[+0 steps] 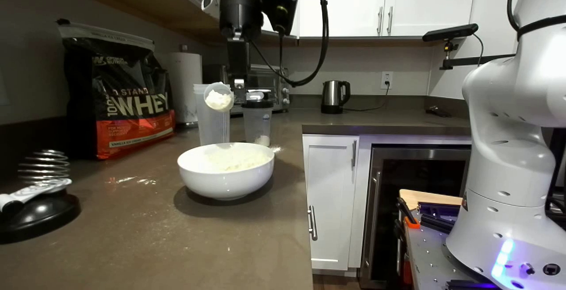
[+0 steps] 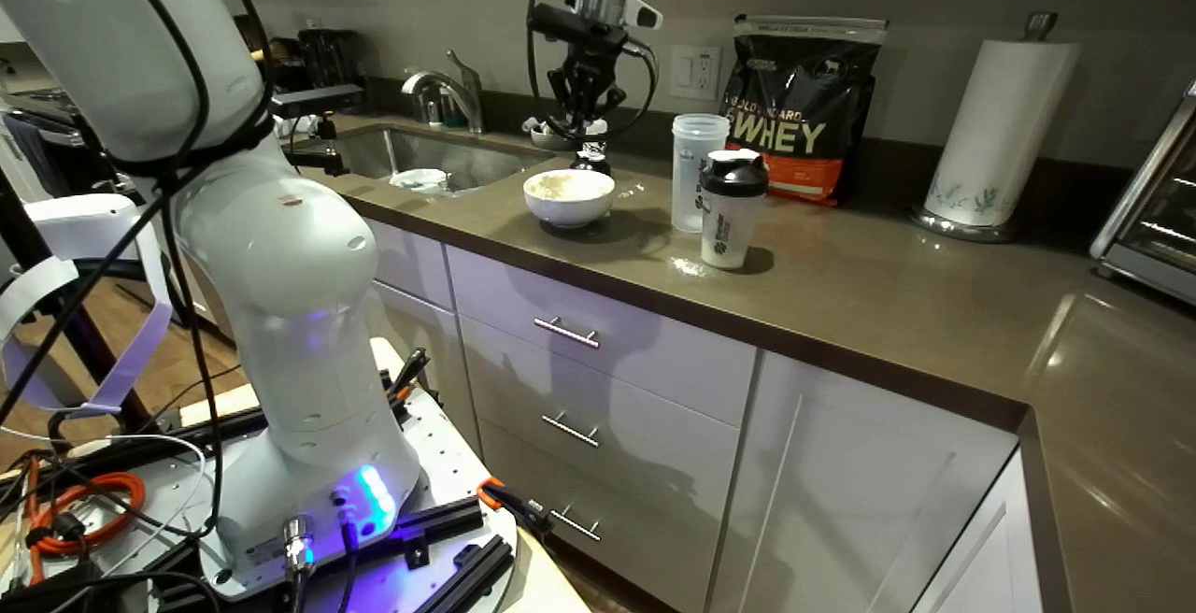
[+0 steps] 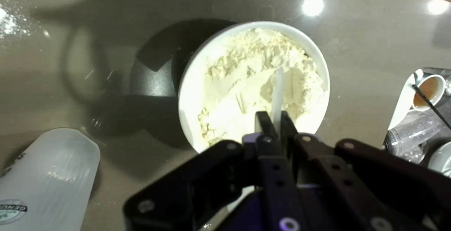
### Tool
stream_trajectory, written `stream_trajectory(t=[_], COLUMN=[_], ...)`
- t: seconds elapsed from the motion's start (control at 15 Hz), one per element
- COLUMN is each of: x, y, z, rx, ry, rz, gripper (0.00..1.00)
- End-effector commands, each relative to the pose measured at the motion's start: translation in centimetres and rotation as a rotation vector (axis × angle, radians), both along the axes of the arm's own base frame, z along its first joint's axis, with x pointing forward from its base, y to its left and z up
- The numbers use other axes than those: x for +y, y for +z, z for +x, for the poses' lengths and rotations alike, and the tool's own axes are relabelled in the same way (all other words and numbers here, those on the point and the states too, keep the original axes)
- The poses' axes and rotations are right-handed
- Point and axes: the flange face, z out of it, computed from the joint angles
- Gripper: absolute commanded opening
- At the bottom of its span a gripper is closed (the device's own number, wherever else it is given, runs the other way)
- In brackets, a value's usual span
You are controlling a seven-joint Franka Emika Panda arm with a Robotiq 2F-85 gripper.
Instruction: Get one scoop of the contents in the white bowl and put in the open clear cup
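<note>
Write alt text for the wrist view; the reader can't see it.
A black gripper holds a translucent scoop handle, with a white bowl of pale powder below. A clear cup shows partly at lower left; spilled white powder lies at upper left.

The worktop (image 2: 888,291) is running along the wall and turning at an inner corner. Near its front edge, the white bowl (image 1: 226,185) is standing. The open clear cup (image 2: 689,178) is standing farther back, just beside the shaker (image 2: 731,220). White powder (image 2: 688,266) is lying by the shaker's base. Toward the rear edge, the whey bag (image 2: 799,108), paper-towel roll (image 2: 1004,132) on its stand and loose black lid (image 1: 53,215) are resting. The toaster oven (image 2: 1159,230) is occupying the rear corner; the kettle (image 1: 331,97) is standing beyond the inner corner.
</note>
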Motion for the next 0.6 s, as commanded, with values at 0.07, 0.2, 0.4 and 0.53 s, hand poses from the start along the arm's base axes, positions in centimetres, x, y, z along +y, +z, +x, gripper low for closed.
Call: stream_trajectory(t=[0.07, 0.2, 0.4, 0.53], x=[-1.3, -1.5, -1.6, -1.7], y=[2.2, 2.9, 4.1, 4.9], z=[0.8, 1.1, 1.5, 1.7], rx=[0.008, 0.005, 0.007, 0.005], ry=[-0.028, -0.041, -0.052, -0.055], rz=[0.069, 0.083, 0.096, 0.107], gripper=[0.02, 0.02, 0.02, 0.02])
